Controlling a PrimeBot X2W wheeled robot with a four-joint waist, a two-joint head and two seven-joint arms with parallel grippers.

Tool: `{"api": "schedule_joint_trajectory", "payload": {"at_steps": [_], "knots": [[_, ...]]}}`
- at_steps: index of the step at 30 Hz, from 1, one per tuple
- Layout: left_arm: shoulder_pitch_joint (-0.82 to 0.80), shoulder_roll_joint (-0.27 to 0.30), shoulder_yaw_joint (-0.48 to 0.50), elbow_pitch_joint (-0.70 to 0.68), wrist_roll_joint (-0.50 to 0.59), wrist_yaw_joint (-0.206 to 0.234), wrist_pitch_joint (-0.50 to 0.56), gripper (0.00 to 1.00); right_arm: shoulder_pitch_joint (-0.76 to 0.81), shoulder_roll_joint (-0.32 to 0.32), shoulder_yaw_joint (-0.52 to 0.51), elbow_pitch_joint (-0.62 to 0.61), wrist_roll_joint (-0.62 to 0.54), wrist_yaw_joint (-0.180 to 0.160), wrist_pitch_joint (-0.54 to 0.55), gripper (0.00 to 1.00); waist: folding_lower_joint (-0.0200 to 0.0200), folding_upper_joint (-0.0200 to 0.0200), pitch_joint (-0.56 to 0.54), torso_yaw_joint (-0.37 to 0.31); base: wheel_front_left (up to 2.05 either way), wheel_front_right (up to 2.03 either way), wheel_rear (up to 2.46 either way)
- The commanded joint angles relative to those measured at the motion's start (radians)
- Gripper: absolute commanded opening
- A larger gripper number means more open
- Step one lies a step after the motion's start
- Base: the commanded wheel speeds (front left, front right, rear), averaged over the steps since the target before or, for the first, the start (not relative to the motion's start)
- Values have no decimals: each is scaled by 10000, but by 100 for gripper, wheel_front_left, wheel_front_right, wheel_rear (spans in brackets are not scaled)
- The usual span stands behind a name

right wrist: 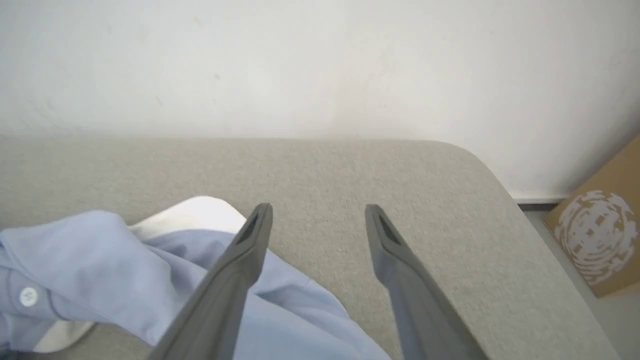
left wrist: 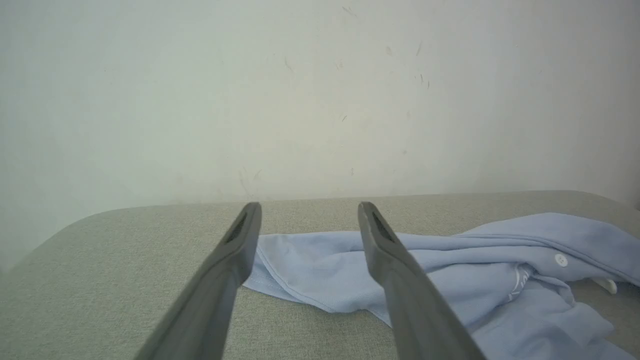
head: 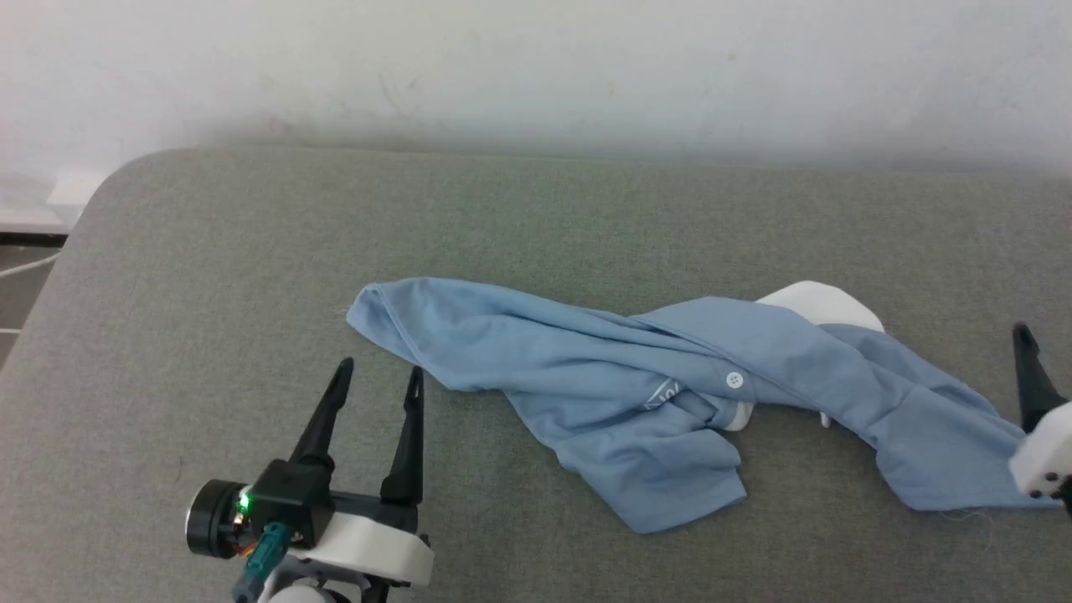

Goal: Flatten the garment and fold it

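The garment (head: 636,394), a light blue polo shirt with a white collar (head: 821,303) and a small white button (head: 734,380), lies crumpled in a long twisted heap across the middle and right of the grey padded surface (head: 209,276). My left gripper (head: 378,375) stands open at the lower left, its fingertips just short of the shirt's left end (left wrist: 310,265). My right gripper (right wrist: 318,212) is open at the far right edge, over the shirt's right end (right wrist: 290,295), with one dark finger (head: 1032,377) showing in the head view. Nothing is held.
A white wall (head: 536,75) runs right behind the surface's far edge. The surface has rounded corners at the far left (head: 126,172) and far right (right wrist: 475,155). A brown cardboard box (right wrist: 595,235) stands on the floor beyond the right corner.
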State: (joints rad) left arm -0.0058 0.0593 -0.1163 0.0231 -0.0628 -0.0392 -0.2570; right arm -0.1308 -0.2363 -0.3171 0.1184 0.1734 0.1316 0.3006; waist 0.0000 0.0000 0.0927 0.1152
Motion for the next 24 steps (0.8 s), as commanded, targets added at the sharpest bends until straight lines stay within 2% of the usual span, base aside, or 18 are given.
{"api": "schedule_joint_trajectory", "payload": {"at_steps": [1,6,8,11,15,20,24], "knots": [[35,-39,-31,24,-66,-111,-47,100,-71,117,274,-289,181,-9,-640,100,0,0,-174,-140,0,0,0],[103,-52,-459,237,-235,-481,-47,100,416,653,850,-1199,613,-9,-2663,100,0,0,-311,-306,0,0,0],[71,37,-984,710,-254,-684,10,100,707,974,827,-1403,496,-9,-3167,100,0,0,-311,-385,0,0,0],[-226,186,-1867,1094,-207,-829,784,100,1043,1393,756,-1479,329,-9,-3541,100,0,0,-229,-541,0,0,0],[-811,358,-3141,1146,-490,-901,2829,100,1229,1636,699,-1312,157,-9,-3682,100,0,0,-28,-695,0,0,0],[-1817,789,-4898,872,-1510,-911,6272,100,1087,1740,671,-1210,-23,-9,-3682,100,0,0,366,-871,0,0,0],[-2707,999,-5397,592,-2013,-912,8190,100,834,1777,803,-1174,-88,-9,-3716,100,0,0,752,-1068,0,0,0]]}}
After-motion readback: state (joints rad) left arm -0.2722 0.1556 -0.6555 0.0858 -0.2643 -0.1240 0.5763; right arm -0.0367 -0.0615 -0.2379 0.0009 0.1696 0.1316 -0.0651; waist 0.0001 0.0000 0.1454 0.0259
